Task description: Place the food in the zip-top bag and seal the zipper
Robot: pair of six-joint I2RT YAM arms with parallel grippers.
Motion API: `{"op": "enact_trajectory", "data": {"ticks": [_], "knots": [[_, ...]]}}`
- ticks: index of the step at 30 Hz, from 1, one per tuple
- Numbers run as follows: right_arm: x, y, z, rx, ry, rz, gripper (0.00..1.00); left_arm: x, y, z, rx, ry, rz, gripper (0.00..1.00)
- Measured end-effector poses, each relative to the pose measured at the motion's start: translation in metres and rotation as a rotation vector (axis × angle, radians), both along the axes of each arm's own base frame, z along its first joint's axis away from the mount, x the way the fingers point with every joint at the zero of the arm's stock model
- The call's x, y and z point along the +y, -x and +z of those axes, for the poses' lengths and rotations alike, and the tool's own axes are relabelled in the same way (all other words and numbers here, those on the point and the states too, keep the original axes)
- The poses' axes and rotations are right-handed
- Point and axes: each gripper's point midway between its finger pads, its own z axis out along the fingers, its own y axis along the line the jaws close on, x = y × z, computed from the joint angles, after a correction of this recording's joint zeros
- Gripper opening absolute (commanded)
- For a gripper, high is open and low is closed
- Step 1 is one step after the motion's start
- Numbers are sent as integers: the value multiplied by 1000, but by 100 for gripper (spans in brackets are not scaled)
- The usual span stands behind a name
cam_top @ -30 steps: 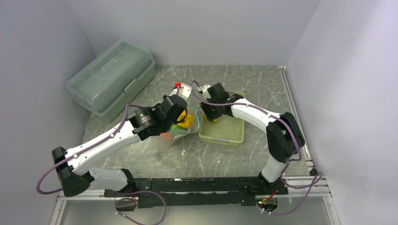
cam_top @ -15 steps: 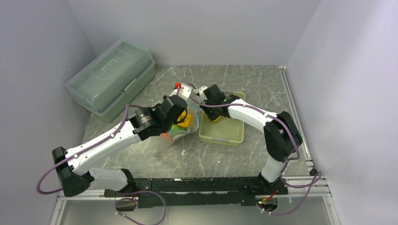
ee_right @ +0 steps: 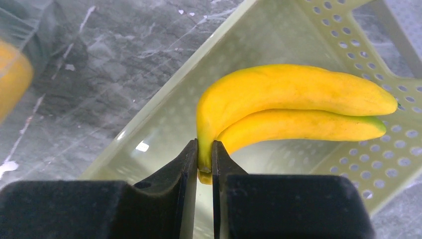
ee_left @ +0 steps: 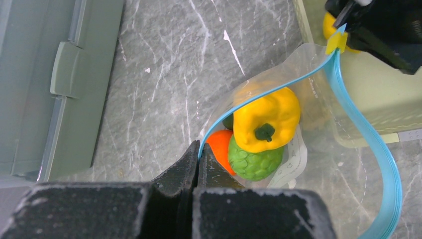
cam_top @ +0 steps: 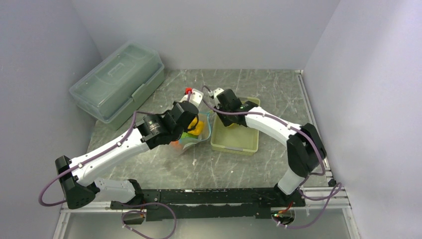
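Note:
The clear zip-top bag (ee_left: 308, 149) lies open on the table, left of the basket. Its teal-blue zipper (ee_left: 368, 134) curves round the mouth, with a yellow slider (ee_left: 337, 43) at the far end. Inside lie a yellow pepper-like piece (ee_left: 266, 119), a round orange (ee_left: 219, 147), a light green round one (ee_left: 254, 162) and a sliver of dark green. My left gripper (ee_left: 199, 149) is shut on the zipper's near edge and holds the mouth up. My right gripper (ee_right: 204, 154) is shut on the stem of the yellow bananas (ee_right: 288, 99), still inside the basket (ee_right: 348, 164), just right of the bag.
The pale perforated basket (cam_top: 236, 148) sits right of the bag (cam_top: 196, 138). A large translucent lidded storage box (cam_top: 119, 82) stands at the back left; its edge shows in the left wrist view (ee_left: 45, 84). Grey walls close in the left, back and right.
My right gripper has closed on the bananas in the basket. The left arm and the bag have not moved.

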Motion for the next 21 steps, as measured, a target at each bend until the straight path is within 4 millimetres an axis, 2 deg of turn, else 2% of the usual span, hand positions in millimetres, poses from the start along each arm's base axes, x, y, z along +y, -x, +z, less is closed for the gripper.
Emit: {"op": "enact_trajectory", "data": {"ticks": [11,21], "knots": [[-6,17,90,-141,-234,-83,0,0,0,-1,1,-1,0,0],[-10,44,161,-190,-558,-82,0,0,0,-1,0,-1,1,0]]}}
